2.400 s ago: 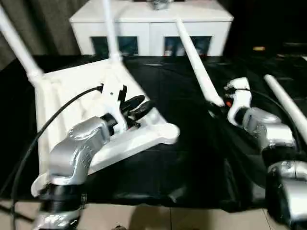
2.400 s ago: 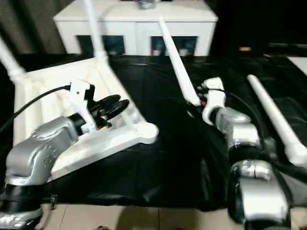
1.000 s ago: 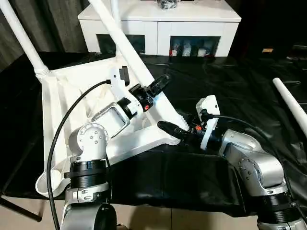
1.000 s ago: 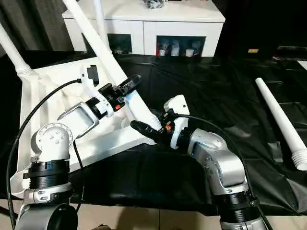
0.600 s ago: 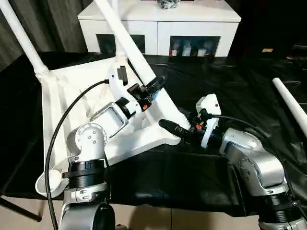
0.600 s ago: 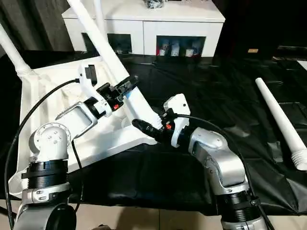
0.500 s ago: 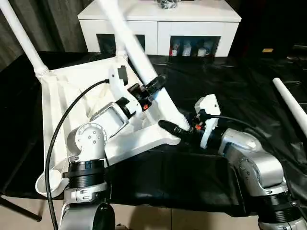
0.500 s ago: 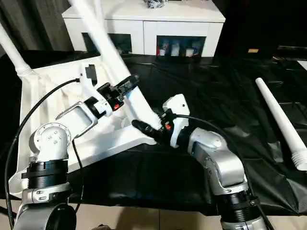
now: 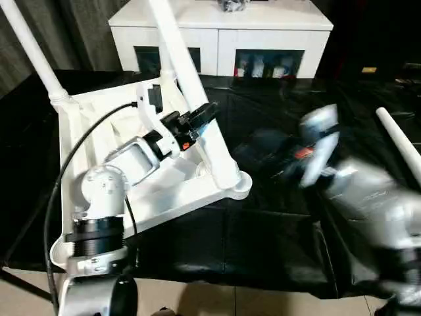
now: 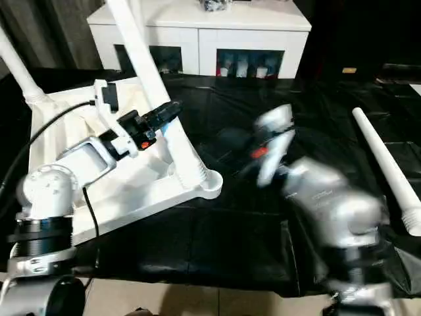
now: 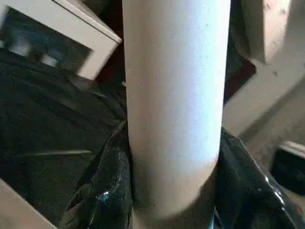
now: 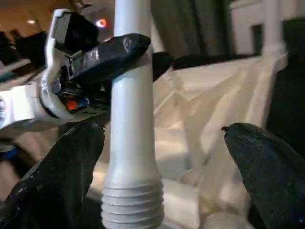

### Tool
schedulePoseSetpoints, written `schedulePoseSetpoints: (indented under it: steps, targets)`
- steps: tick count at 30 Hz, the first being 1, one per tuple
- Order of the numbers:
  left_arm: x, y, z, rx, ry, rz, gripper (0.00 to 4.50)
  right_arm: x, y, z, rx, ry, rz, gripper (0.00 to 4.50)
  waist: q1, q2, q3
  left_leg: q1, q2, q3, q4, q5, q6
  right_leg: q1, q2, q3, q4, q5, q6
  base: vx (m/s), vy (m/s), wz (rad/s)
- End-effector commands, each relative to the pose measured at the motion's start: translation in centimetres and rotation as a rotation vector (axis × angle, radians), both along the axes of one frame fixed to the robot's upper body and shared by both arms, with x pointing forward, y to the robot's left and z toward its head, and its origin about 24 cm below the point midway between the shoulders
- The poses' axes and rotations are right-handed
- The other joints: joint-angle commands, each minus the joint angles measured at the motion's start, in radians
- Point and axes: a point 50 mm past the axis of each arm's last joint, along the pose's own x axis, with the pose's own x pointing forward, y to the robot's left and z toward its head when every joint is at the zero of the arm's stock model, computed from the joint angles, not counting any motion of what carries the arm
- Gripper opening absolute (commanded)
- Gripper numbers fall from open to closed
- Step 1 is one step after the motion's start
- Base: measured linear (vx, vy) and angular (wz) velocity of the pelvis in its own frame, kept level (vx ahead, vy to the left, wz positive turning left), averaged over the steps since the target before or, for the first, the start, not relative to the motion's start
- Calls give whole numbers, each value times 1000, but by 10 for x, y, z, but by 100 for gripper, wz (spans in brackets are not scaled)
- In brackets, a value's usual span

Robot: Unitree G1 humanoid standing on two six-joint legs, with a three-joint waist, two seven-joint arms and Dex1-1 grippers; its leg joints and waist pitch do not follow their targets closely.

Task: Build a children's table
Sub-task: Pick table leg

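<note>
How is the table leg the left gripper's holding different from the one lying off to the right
The held leg stands steeply over the tabletop's corner socket, clamped by the left gripper; the loose leg lies flat on the black cover, touched by nothing. Both are long, tapered white tubes with a ribbed end.

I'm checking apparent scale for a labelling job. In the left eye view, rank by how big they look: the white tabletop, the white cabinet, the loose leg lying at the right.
1. Tabletop, nearest the camera.
2. Cabinet, though it stands farther back, so its true size is unsure.
3. Loose leg, partly cut off by the picture's edge.
</note>
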Motion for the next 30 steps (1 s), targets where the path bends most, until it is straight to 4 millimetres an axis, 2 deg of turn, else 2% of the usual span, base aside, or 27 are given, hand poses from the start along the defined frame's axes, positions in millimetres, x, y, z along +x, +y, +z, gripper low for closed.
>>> schedulePoseSetpoints:
  steps: [1,10,12,16,17,18,20,22,23,25,27,29,30]
  targets:
    - [-4,-6,6,-1,-29,-57,193,-1,1,0,17,38,43,450,-2,-14,-71,13,17,0,-76,-139,24,56,-30,24,-65,-176,-217,0,0,0]
    - [-12,-20,9,2,-62,-174,193,-1,13,-4,-28,134,215,450,-4,-16,-71,13,17,-1,-75,-150,14,59,-31,23,-66,-210,-218,0,0,0]
    - [-12,-22,10,9,-67,-183,193,2,17,-3,-54,127,234,450,-3,-22,-71,14,18,1,-74,-150,15,57,-31,24,-66,-219,-217,0,0,0]
    - [-14,-24,9,20,-73,-190,193,7,29,-4,-98,106,254,450,-1,-23,-72,14,19,1,-74,-134,12,55,-32,24,-63,-211,-217,0,0,0]
    - [-14,-24,8,28,-76,-181,193,7,31,-5,-110,103,252,450,-2,-27,-72,12,19,2,-73,-129,14,56,-32,25,-63,-205,-217,0,0,0]
    - [-13,-24,8,37,-77,-167,193,8,33,-6,-128,98,245,433,-1,-23,-72,14,19,1,-74,-127,13,56,-31,24,-61,-200,-217,0,0,0]
    - [-9,-22,6,77,-84,-118,193,11,36,-10,-186,87,220,422,-1,-26,-73,13,20,0,-73,-110,13,57,-31,24,-59,-177,-219,0,0,0]
    - [3,-13,2,200,-107,47,193,15,39,-14,-288,21,169,405,-2,-27,-72,13,21,0,-74,-119,9,56,-31,25,-61,-186,-205,0,0,0]
    - [5,-11,2,220,-110,80,193,16,40,-14,-306,7,153,396,-3,-27,-71,13,22,0,-75,-126,4,56,-32,26,-64,-197,-189,0,0,0]
    - [7,-9,2,236,-114,105,193,17,42,-14,-308,-4,147,370,-3,-26,-72,14,20,0,-75,-130,-2,57,-33,26,-63,-208,-180,0,0,0]
    - [8,-11,5,257,-128,146,193,20,53,-12,-270,-12,87,362,-4,-20,-72,16,20,0,-75,-127,-6,53,-31,26,-60,-186,-191,0,0,0]
    - [8,-13,7,255,-131,166,193,21,59,-12,-268,-17,56,352,-6,-21,-74,14,20,-1,-75,-118,-6,54,-30,25,-56,-154,-207,0,0,0]
    - [9,-13,7,257,-130,185,193,21,62,-13,-267,-15,42,328,-6,-21,-74,15,20,0,-75,-117,-6,54,-30,25,-56,-146,-211,0,0,0]
